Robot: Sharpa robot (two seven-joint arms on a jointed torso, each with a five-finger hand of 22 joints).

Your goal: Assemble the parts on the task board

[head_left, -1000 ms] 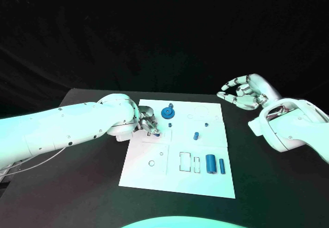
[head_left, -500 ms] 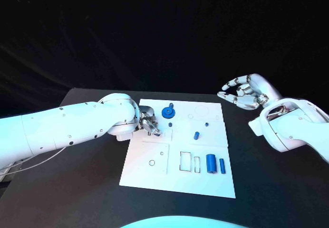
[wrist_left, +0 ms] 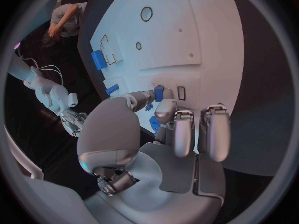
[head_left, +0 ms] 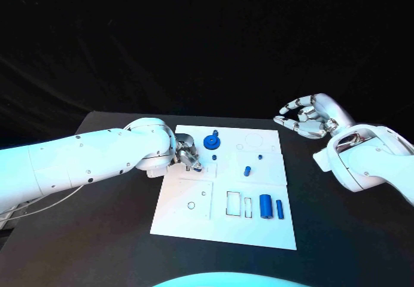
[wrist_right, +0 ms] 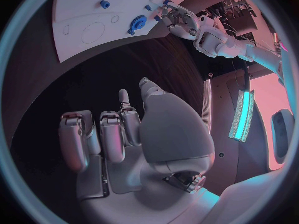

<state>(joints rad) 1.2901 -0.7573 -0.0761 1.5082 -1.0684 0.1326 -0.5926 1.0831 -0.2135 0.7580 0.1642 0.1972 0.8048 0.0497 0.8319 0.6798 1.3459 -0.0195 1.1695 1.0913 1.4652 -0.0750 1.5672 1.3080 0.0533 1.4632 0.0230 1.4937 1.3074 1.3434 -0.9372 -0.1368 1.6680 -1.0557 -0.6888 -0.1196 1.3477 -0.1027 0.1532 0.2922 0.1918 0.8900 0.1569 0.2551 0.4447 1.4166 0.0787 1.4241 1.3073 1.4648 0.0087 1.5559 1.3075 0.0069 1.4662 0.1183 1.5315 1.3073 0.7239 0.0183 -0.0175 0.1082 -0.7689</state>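
Board (head_left: pixel 185 209) mid-table (head_left: pixel 103 239); left hand (head_left: pixel 187 158) over its left edge; right hand (head_left: pixel 304 118) off right, far corner; two cylinders (head_left: pixel 271 207) near-right.

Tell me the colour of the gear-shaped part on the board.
Blue gear-shaped part; the head view shows it best.

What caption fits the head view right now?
Left robot hand works a small blue part at the white board's edge; right robot hand hovers beyond the board.

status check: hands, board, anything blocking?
Left hand pinching a small blue part at the task board's left edge. Right hand raised off the board, fingers curled, holding nothing. Nothing blocking.
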